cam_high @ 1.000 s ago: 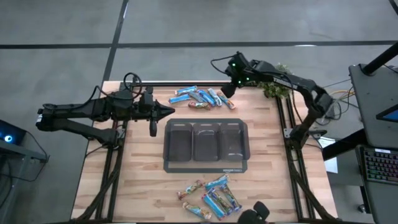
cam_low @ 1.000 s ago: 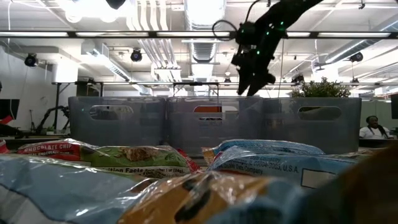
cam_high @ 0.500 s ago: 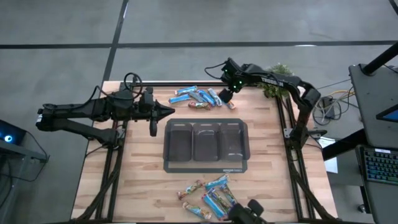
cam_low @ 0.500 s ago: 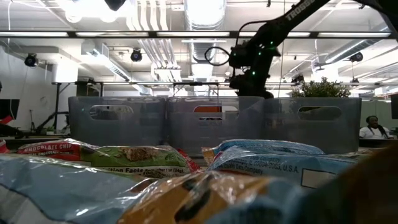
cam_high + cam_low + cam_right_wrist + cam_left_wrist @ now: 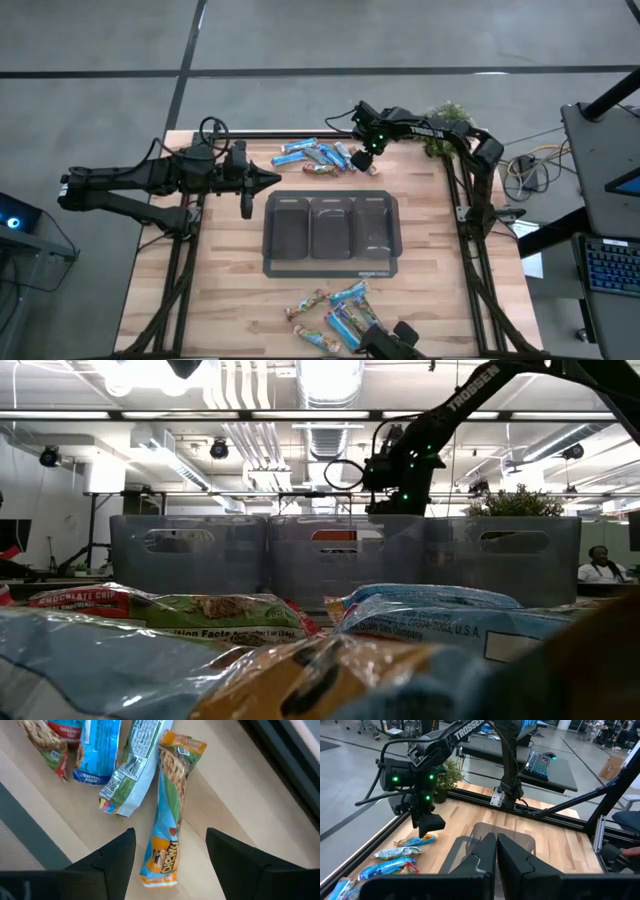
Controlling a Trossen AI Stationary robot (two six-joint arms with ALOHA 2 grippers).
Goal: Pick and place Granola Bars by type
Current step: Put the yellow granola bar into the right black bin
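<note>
Because it wants the orange and blue bar (image 5: 167,817), the right hand (image 5: 170,857) hangs open over it, while the left hand (image 5: 496,851) waits closed beside the tray (image 5: 331,264).

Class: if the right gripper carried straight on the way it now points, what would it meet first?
Probably the orange-ended bar: it lies on the table right between the open fingers of the right gripper, at the end of the far row. How far above it the gripper stands is unclear.
</note>
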